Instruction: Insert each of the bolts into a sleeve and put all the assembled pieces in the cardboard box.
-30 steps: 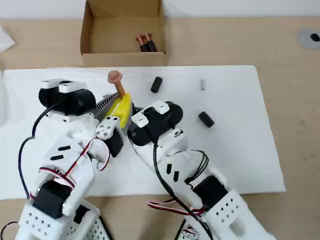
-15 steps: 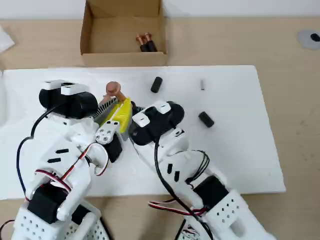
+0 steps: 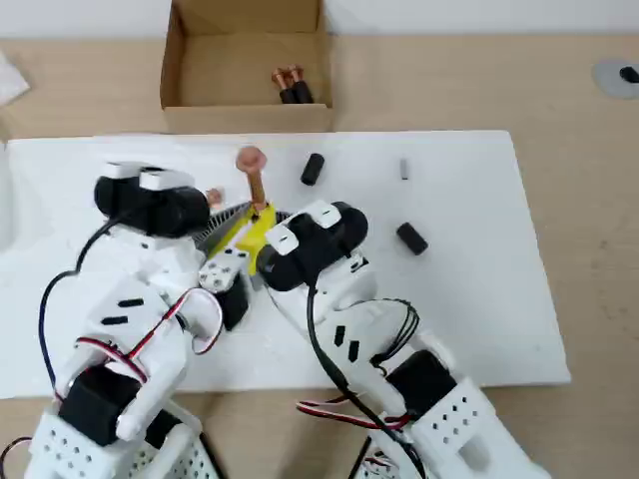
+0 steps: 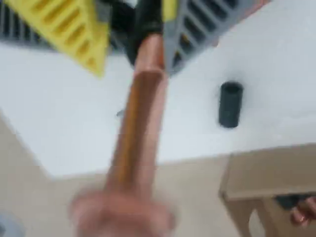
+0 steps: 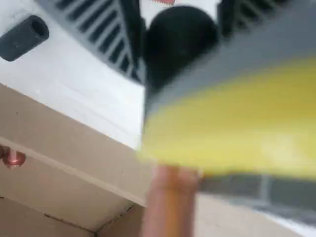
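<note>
My left gripper (image 3: pixel 248 213) is open around a copper bolt (image 3: pixel 254 180), which points toward the cardboard box (image 3: pixel 172 70). In the left wrist view the bolt (image 4: pixel 140 128) runs out between a yellow and a grey finger of the gripper (image 4: pixel 136 64); its inner end meets a black sleeve (image 4: pixel 145 22). My right gripper (image 5: pixel 180 47) is shut on that black sleeve (image 5: pixel 180 37), right against the left one. Two loose sleeves (image 3: pixel 313 169) (image 3: pixel 411 238) lie on the white mat (image 3: pixel 479 299). Assembled pieces (image 3: pixel 290 86) lie in the box.
A small grey pin (image 3: pixel 404 169) lies on the mat near its far edge. A copper piece (image 3: pixel 213 197) peeks out beside the left arm. The right arm (image 3: pixel 310 241) crowds the mat's middle. A grey disc (image 3: pixel 619 76) sits on the wooden table, far right.
My left gripper has swung to the right with the bolt, whose head has moved right and nearer the loose sleeve. The right arm has barely moved.
</note>
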Tool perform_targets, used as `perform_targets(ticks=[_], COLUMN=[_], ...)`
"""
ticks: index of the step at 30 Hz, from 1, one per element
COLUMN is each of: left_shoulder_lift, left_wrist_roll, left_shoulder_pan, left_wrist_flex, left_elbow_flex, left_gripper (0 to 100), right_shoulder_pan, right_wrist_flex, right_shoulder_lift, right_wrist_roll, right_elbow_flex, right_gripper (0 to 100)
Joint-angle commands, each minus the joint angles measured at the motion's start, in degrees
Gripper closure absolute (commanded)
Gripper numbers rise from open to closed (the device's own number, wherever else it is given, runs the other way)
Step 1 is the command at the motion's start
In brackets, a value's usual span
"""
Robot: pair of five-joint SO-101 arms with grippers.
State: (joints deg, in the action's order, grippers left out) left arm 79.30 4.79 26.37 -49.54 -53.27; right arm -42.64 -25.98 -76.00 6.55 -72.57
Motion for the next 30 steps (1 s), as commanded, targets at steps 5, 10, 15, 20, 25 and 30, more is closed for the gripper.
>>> perform_targets(ticks=[5, 10, 15, 20, 25, 30], left_shoulder_lift=[-4.09, -6.99, -9.27, -13.05, -20.70, -27.47], left_wrist_roll=[1.49, 2.46, 2.46, 4.13, 1.67, 1.76], left_shoulder_pan=[-3.87, -8.97, -10.11, -16.26, -20.04, -24.70], left_wrist_flex=[-3.08, -5.45, -11.16, -12.13, -10.55, -10.46], left_elbow_flex=[7.82, 14.15, 21.80, 27.34, 28.22, 28.13], left_gripper=[87, 84, 83, 91, 100, 100], right_shoulder_pan=[-0.66, -0.57, -0.31, 2.86, 9.80, 13.93], right_wrist_flex=[0.62, 0.62, 0.70, 0.79, 0.79, 0.26], right_shoulder_lift=[-1.10, -1.01, -0.92, 3.03, 20.62, 41.54], right_wrist_roll=[-0.53, -0.53, -0.35, 0.62, 2.20, 1.93], right_elbow_flex=[4.00, 4.00, 4.35, 8.04, 23.43, 42.68], right_gripper=[98.9, 98.9, 98.9, 98.9, 98.9, 98.9])
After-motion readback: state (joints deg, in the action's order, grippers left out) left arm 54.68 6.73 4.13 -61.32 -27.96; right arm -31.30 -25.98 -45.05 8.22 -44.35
